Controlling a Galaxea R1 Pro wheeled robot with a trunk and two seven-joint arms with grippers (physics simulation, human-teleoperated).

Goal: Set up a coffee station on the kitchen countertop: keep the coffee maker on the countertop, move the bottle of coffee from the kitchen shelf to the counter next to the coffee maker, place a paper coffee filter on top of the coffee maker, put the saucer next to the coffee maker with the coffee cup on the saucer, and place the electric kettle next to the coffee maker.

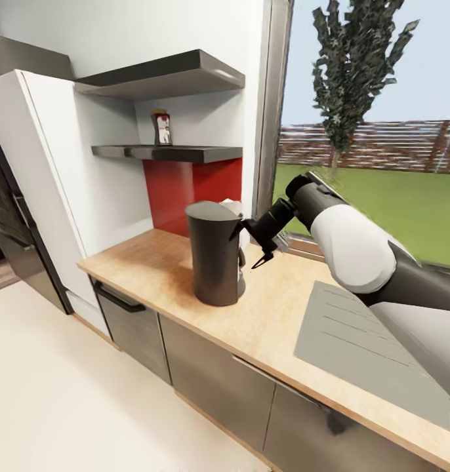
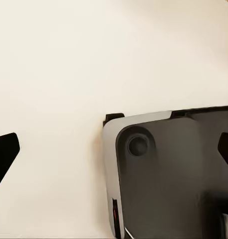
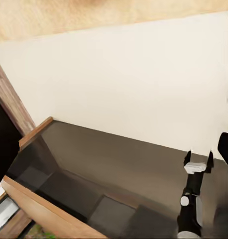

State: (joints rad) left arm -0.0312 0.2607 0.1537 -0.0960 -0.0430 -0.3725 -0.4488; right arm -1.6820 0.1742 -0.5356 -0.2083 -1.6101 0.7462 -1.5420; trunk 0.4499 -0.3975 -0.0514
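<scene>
The robot's right arm, a bulky white shell over dark grey joints, reaches forward from the right, its slim black wrist ending in a black two-fingered right hand (image 1: pixel 259 252) whose pointed fingers (image 1: pixel 262 261) angle downward, spread wide open.

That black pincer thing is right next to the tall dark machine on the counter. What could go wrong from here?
Two risks. The right tool hangs right beside the coffee maker, with something white just behind the machine's top; a sideways swing could likely bump the column and shove or tip it on the countertop. Also, the bottle of coffee stands on the high kitchen shelf; a clumsy reach there might knock it down.
</scene>
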